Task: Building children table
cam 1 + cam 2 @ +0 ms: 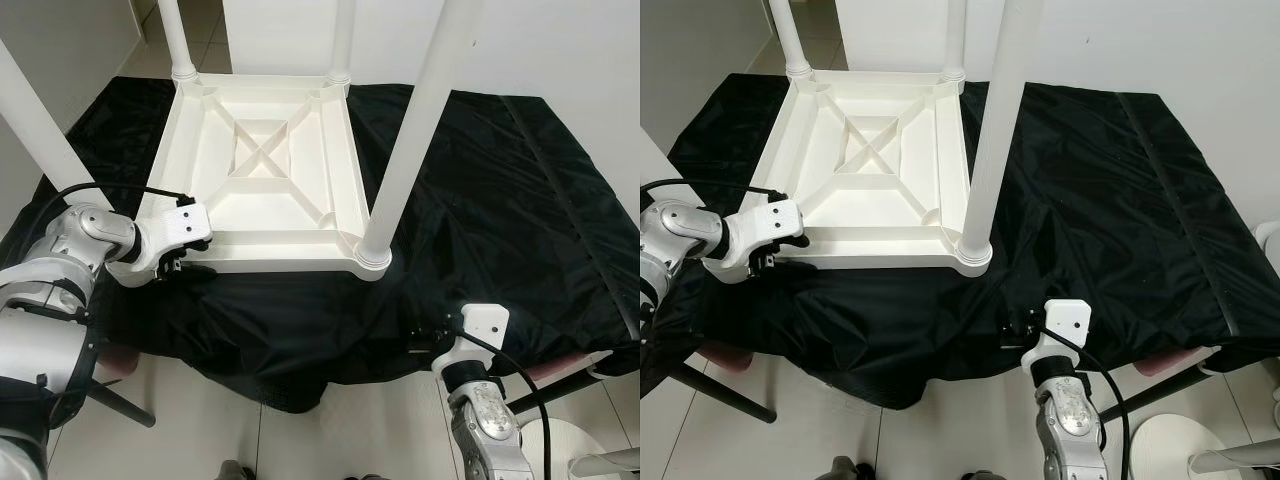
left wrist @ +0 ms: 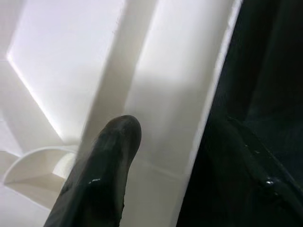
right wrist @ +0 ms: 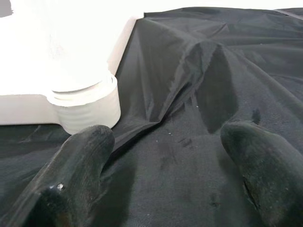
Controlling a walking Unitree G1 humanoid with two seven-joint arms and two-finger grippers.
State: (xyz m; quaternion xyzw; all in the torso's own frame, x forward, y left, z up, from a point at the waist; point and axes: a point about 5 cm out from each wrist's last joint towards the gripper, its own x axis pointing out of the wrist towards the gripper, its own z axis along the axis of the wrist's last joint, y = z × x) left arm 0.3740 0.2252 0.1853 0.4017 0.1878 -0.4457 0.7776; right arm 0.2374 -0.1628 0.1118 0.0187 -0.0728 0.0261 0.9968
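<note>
Table top: white plastic children's table lies upside down on the black cloth, ribbed underside facing up with a cross brace in the middle; its near rim runs just in front of the left gripper and well ahead and to the left of the right gripper
Legs: four white round legs stand up from the corners; the near right leg rises from a ringed socket ahead and to the left of the right gripper; the near left leg leans out above the left arm; the far left leg and far right leg stand at the rim farthest from both grippers
Left gripper: the left gripper sits at the near left corner of the table; in the left wrist view one black finger lies against the white rim; whether the jaws are released or clenched, I cannot tell
Right gripper: the right gripper hovers low over the cloth near its front edge, released, fingers spread wide with nothing between them; the ringed socket stands just beyond its left finger
Cloth: black cloth covers the work surface, wrinkled, spreading away to the right of the right gripper and draping over the edge beneath it
Floor: pale tiled floor below the arms
</note>
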